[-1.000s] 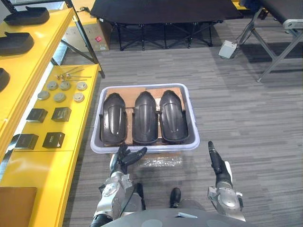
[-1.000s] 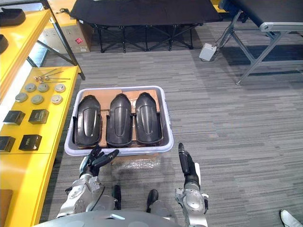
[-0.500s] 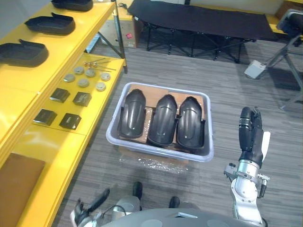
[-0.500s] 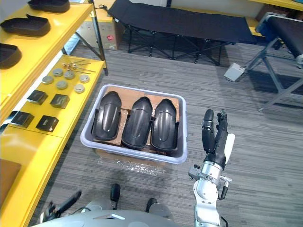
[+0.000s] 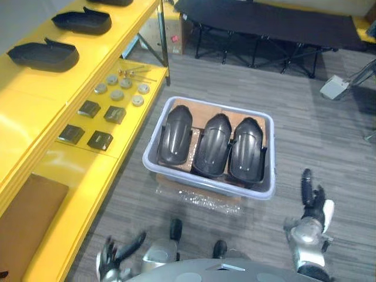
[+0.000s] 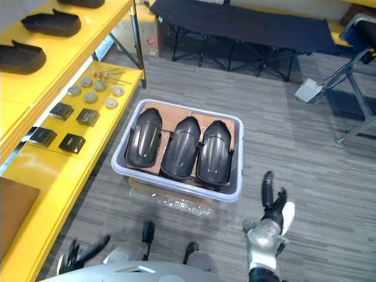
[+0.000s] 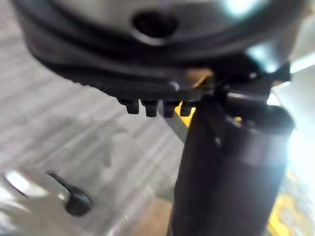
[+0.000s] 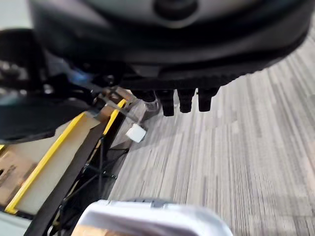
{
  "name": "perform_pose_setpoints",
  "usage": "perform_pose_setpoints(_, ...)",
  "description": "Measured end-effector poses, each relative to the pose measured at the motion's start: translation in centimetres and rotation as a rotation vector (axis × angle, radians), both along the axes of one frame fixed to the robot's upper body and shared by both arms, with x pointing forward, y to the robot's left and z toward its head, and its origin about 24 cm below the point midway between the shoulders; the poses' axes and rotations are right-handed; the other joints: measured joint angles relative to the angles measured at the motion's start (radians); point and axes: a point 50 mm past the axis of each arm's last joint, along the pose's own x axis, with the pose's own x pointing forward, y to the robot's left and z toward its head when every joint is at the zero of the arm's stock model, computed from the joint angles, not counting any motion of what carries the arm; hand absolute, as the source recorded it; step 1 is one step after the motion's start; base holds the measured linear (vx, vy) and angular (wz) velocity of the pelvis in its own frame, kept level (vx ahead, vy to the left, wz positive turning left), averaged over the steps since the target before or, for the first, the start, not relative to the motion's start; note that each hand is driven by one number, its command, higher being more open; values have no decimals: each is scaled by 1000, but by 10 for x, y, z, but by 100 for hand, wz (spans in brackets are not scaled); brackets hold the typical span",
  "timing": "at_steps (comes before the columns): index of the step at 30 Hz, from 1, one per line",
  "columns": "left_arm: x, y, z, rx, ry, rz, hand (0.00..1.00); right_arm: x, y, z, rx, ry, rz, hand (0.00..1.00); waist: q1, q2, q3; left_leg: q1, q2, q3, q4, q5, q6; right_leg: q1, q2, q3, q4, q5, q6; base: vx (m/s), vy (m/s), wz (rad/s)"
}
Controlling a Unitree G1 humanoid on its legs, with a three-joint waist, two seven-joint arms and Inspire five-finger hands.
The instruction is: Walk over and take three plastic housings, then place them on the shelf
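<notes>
Grey striped carpet floor [image 5: 329, 135], with a yellow shelf [image 5: 23, 117] at left. Left hand [image 5: 108, 257]: low, beside the shelf, fingers spread, empty. Centre: pale bin [image 5: 207, 183] on the floor holding three black plastic housings [image 5: 212, 145] side by side, long axes running away from the robot, rounded ends farthest. Right hand [image 5: 311, 202]: apart from the bin, fingers straight, holding nothing.

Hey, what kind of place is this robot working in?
Probably a workshop or parts store: a long yellow shelf holds small round metal discs and dark moulded shells, and a pale plastic bin of three black plastic housings sits on the grey striped floor.
</notes>
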Motion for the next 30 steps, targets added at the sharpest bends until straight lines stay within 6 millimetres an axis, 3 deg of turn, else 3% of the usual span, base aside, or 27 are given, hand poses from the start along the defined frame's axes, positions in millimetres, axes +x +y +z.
perform_pose_setpoints(1,22,-2,11,6,-86,-64,100,13,-11,12,-19,-33,-7,0,0,-7,34,-14,0,0,3,6,2,-18,0,1,8,5,-1,-34,17,2)
perform_pose_setpoints(3,49,-5,26,23,-197,-128,100,34,-22,32,-48,-89,0,0,1,-7,77,-35,3,0,4,20,8,-47,1,2,23,9,-5,-36,4,-1)
perform_pose_setpoints(4,62,-7,34,34,-252,-155,100,47,-26,44,-59,-128,7,0,3,-18,105,-47,5,1,4,23,7,-64,2,3,31,10,-6,0,0,0)
perform_pose_setpoints(8,80,-14,44,48,-307,-186,100,70,-37,72,-99,-182,24,0,30,-44,179,-65,6,2,5,26,8,-90,2,15,43,12,-12,5,-2,-1)
perform_pose_setpoints(13,84,-12,48,69,-324,-181,100,89,-40,99,-150,-245,61,0,52,-44,229,-102,2,0,48,13,3,-115,-1,30,66,6,-20,12,2,3)
perform_pose_setpoints(17,84,-6,51,75,-345,-162,100,101,-36,113,-206,-246,155,0,55,-47,232,-130,4,-4,77,0,1,-127,3,32,67,5,-21,0,-4,1)
perform_pose_setpoints(25,85,-15,48,61,-341,-205,100,128,-21,128,-342,-113,330,0,56,-39,268,-180,8,-17,104,2,2,-176,7,33,100,-2,-31,-37,-4,2)
perform_pose_setpoints(30,89,-23,45,46,-329,-232,100,144,-27,147,-453,6,380,0,66,-30,276,-231,8,-35,128,7,0,-218,9,25,117,-2,-32,-28,-1,8)
